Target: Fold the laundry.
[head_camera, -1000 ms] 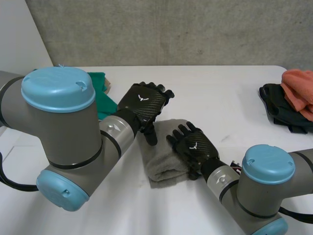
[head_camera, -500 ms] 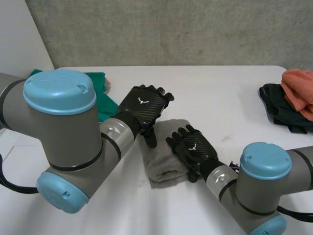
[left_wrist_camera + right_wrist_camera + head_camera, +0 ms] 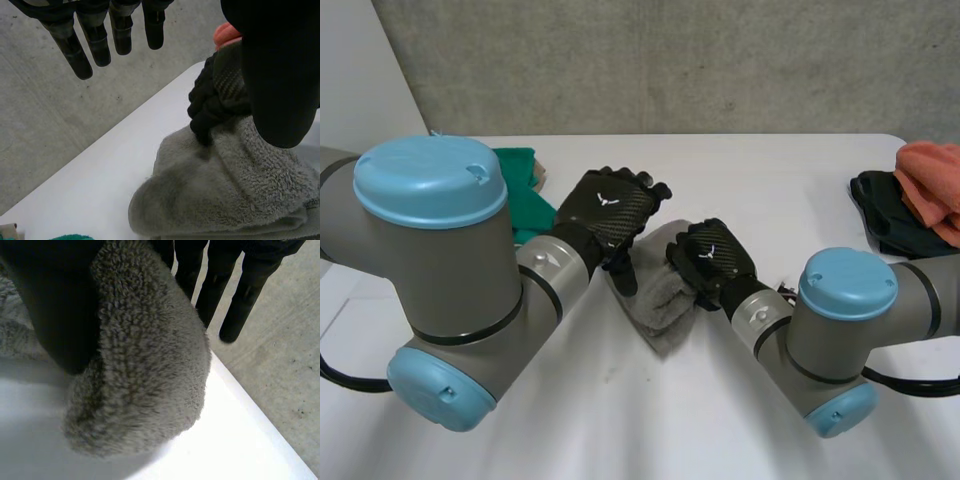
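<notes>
Concrete wall (image 3: 670, 60) backs the white table (image 3: 770, 170) you are working at, and the grey towel (image 3: 660, 308) lies bunched near its middle, between the two arms. Your left hand (image 3: 608, 208) hangs over the towel's far left edge, released: in the left wrist view its fingers (image 3: 95, 42) are straight and spread, with the thumb pointing down just above the pile. Your right hand (image 3: 712, 262) sits on the towel's right side, grasping it; the right wrist view shows a thick roll of the towel caught between the thumb and the fingers (image 3: 215, 287). A green cloth (image 3: 520, 185) lies at the far left behind your left arm. An orange cloth (image 3: 932, 180) rests on a black garment (image 3: 882, 225) at the right edge, well apart from the towel.
</notes>
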